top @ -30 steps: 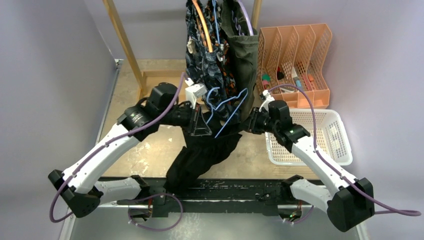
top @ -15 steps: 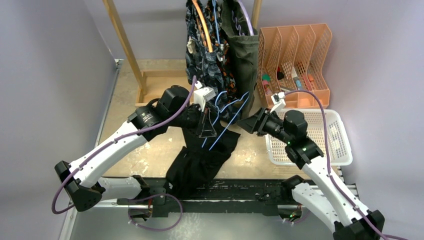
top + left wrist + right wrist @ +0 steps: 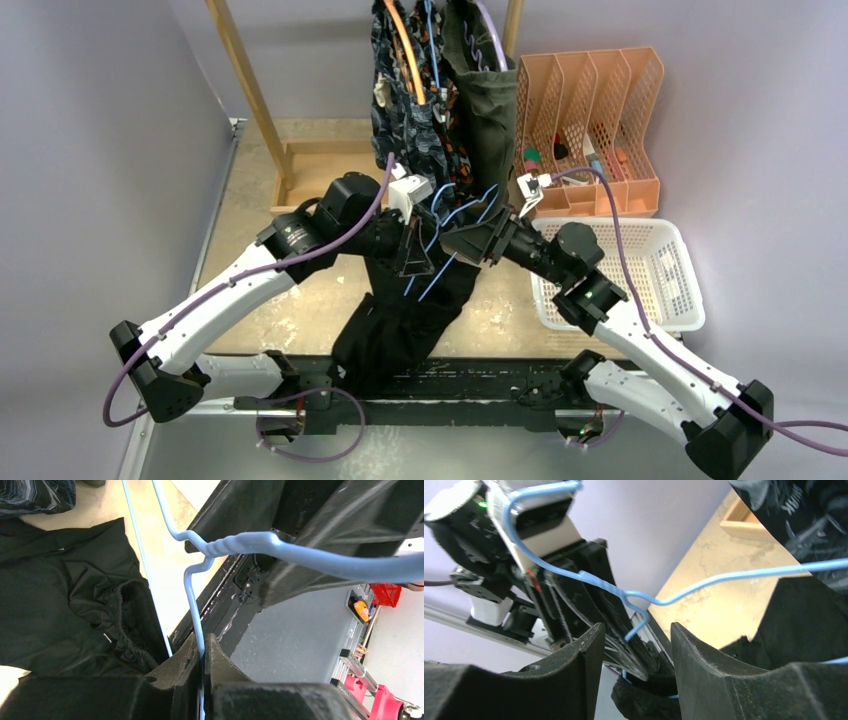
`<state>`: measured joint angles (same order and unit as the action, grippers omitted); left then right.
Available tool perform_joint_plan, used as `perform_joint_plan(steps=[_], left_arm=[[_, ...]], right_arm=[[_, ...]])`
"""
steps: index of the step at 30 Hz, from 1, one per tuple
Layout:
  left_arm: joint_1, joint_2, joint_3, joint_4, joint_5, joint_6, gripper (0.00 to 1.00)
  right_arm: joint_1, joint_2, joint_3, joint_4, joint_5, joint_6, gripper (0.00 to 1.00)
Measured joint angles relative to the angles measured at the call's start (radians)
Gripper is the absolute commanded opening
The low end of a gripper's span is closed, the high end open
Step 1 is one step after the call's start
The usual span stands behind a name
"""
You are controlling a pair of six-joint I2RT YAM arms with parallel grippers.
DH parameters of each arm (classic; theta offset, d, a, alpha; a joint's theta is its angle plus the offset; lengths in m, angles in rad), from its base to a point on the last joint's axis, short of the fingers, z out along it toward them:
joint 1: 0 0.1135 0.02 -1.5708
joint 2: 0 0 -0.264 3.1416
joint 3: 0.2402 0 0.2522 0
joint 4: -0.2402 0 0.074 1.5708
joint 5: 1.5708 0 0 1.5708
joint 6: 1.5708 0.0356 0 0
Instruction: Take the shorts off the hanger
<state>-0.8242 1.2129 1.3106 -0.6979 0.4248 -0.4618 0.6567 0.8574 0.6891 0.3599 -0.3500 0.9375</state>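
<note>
Left fingers [image 3: 218, 661] pinched shut on hanger [image 3: 240, 542] wire; right fingers [image 3: 704, 660] half apart and closing, empty, swung back in beside it; black shorts [image 3: 400, 320] slumped onto table [image 3: 300, 290], seemingly freed; other pairs [image 3: 430, 125] still hung.

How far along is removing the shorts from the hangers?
Nearly done: the black shorts lie mostly on the table; whether they are free of the blue hanger is unclear. In hand: the left end effector is shut on that hanger, the right end effector open beside it. Left: the wavy-patterned pair, the orange-blotched pair and the olive pair hang on the rack.
</note>
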Motion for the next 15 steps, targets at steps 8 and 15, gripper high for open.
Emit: perform_joint_plan(steps=[8,15], left_arm=[[-0.003,0.0,0.0,0.0,-0.004,-0.001,0.0],[-0.003,0.0,0.0,0.0,-0.013,-0.003,0.0]], right_arm=[[0.006,0.046,0.0,0.132,0.0,0.044,0.48],[0.011,0.1,0.0,0.154,0.002,0.077,0.48]])
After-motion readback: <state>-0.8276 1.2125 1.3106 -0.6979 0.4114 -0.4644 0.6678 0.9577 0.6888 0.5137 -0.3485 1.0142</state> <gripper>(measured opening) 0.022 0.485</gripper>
